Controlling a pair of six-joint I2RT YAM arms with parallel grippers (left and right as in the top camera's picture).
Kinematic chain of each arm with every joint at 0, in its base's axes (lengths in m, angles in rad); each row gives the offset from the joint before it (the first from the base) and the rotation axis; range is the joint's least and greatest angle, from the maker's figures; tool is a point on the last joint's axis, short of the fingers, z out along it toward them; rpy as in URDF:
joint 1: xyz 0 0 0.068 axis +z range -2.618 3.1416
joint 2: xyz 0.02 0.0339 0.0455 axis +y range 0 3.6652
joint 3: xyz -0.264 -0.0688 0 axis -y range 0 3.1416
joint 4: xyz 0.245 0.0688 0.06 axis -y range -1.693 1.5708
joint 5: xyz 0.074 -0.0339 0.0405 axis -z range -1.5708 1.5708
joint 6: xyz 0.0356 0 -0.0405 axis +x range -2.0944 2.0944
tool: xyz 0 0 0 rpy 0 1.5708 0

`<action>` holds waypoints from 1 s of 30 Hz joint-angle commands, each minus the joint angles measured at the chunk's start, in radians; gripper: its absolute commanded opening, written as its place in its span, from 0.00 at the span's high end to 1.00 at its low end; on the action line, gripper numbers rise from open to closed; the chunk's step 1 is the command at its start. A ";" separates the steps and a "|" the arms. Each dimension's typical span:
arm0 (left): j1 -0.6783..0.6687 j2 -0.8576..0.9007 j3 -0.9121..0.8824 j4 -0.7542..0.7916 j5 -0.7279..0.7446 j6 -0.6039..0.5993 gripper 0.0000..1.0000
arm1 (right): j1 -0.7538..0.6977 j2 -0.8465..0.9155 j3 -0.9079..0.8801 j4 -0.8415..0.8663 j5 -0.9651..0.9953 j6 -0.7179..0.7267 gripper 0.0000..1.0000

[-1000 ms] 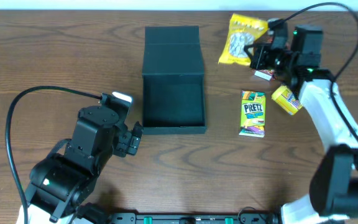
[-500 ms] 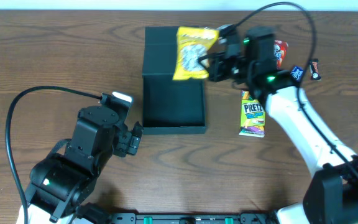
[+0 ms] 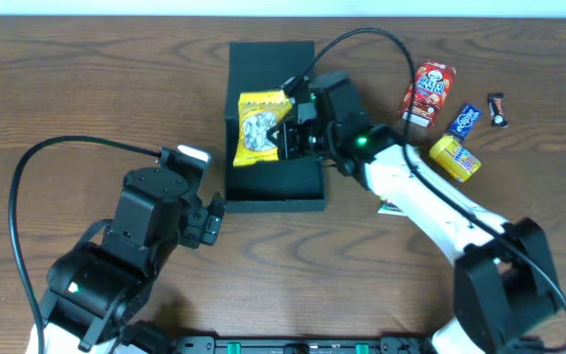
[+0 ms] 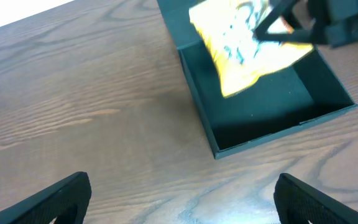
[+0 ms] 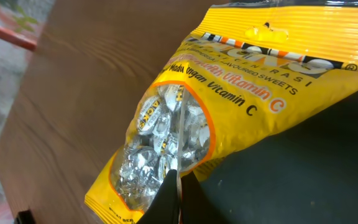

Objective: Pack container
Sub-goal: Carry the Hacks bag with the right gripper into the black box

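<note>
Black card from overhead: one container (image 3: 273, 182) sits mid-counter (image 3: 86, 79) toward the far edge, its long axis running near edge to far edge with the flap lid (image 3: 271, 57) at the far end. The right claw (image 3: 285, 136) is pinched on the single yellow sweets bag (image 3: 256, 133) over the tray, the left claw (image 3: 211, 218) is beside the box's near-left corner, and four loose snack packs (image 3: 427, 88) lie toward the far-right corner. The left wrist view shows the left claw (image 4: 182, 186) gaping wide, fingers (image 4: 61, 196) holding nothing, with the container ahead and the bag above it. In the right wrist view the right claw (image 5: 176, 190) is closed tight on the bag's lower edge, above the black tray floor.
</note>
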 commanded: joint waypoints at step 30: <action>0.000 -0.002 0.007 0.000 0.000 -0.007 0.05 | -0.013 0.074 0.010 0.087 -0.043 0.010 0.54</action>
